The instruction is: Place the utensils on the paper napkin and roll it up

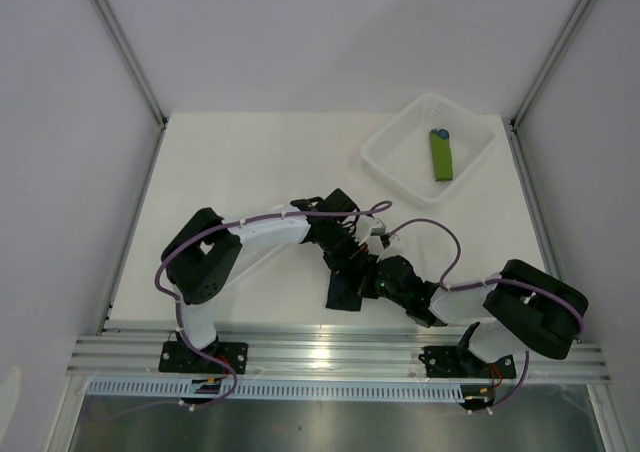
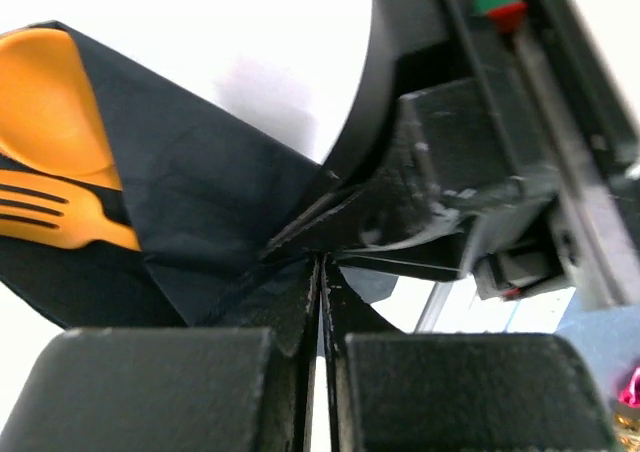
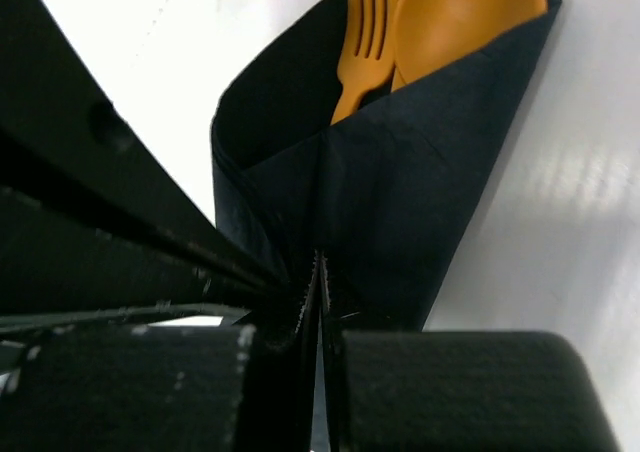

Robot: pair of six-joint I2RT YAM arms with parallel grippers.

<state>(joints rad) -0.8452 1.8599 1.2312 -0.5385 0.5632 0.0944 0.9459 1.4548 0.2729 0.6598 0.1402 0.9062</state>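
Note:
The black paper napkin (image 1: 345,294) lies near the table's front, between the two arms, folded over the orange utensils. In the left wrist view the spoon (image 2: 50,102) and fork (image 2: 50,217) stick out of the napkin (image 2: 210,202) at the left. The right wrist view has the fork (image 3: 365,42) and spoon (image 3: 460,17) showing at the top of the napkin (image 3: 400,202). My left gripper (image 2: 322,259) is shut on a folded corner of the napkin. My right gripper (image 3: 318,259) is shut on the napkin's lower fold. Both grippers meet tip to tip over the napkin: left (image 1: 358,264), right (image 1: 378,280).
A clear plastic tray (image 1: 396,124) stands at the back right with a green rolled bundle (image 1: 441,155) in it. White walls close off the sides and back. A metal rail (image 1: 340,357) runs along the near edge.

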